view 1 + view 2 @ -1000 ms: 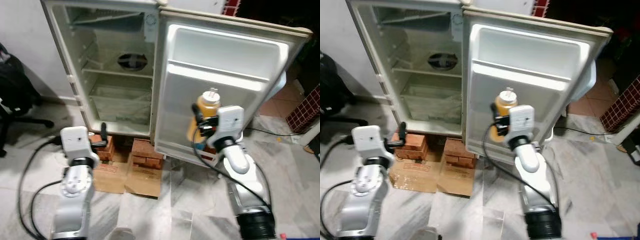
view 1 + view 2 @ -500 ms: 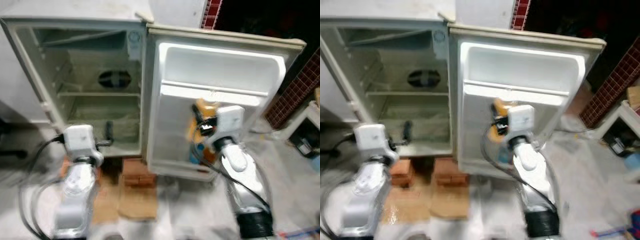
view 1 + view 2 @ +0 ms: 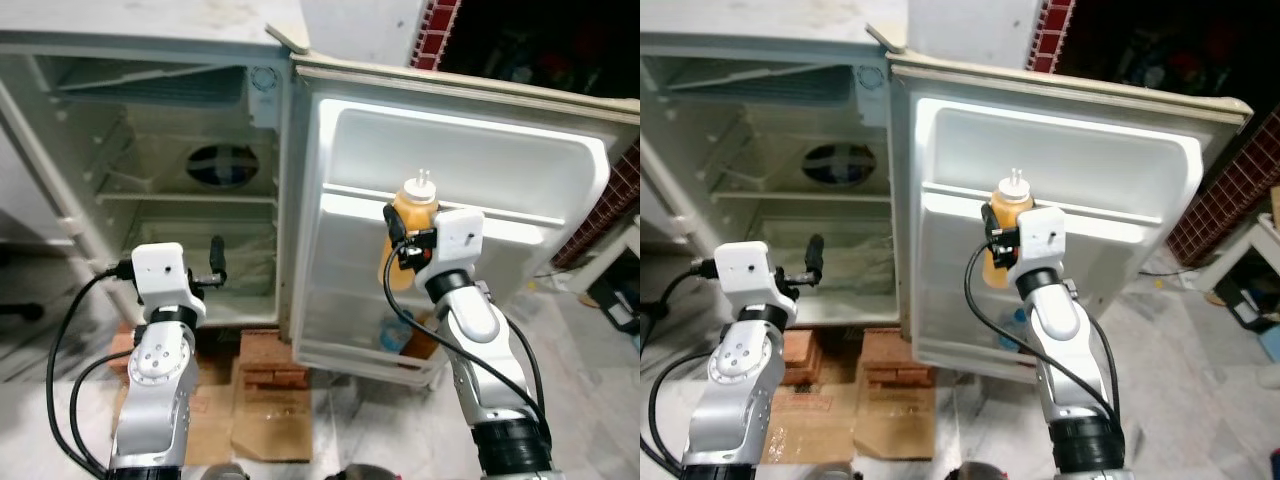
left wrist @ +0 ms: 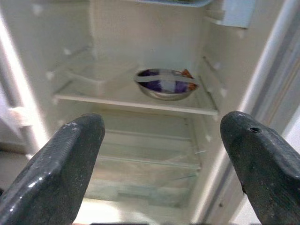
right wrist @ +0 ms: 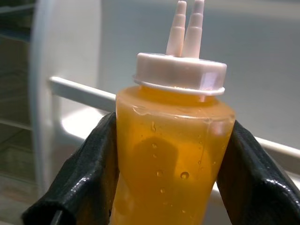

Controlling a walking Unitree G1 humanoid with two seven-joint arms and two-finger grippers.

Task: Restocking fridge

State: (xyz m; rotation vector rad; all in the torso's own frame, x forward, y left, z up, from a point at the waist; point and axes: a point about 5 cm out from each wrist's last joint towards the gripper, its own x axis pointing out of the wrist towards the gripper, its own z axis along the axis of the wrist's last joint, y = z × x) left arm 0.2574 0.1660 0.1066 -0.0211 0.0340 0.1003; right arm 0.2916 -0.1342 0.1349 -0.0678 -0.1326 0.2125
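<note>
Two grippers are showing in the head views before an open fridge (image 3: 190, 120) whose door (image 3: 450, 130) is swung wide to the robot's right. The right gripper (image 3: 400, 245) is clamping an orange squeeze bottle (image 3: 408, 225) by its body and holding it upright against the inner side of the door, level with the rail (image 3: 520, 215) of a door shelf. The right wrist view is showing what the head views are not: the two black fingers (image 5: 89, 168) are pressing on either flank of the bottle, droplets are clinging inside its clear wall, and its white cap (image 5: 180, 72) is carrying twin nozzles. Lower in the door, in the bottom shelf, something bluish and something orange are sitting, too blurred to name. The left gripper (image 3: 215, 262) is hovering in front of the fridge's lower compartment, holding nothing; the left wrist view is showing its fingers (image 4: 61, 173) spread wide apart, and beyond them a metal bowl (image 4: 164, 84) with a dark cover resting on a glass shelf (image 4: 136, 103), which in the head views is reading only as a dark oval. Bricks (image 3: 265, 360) and flattened cardboard (image 3: 265, 420) are lying on the floor under the fridge.
</note>
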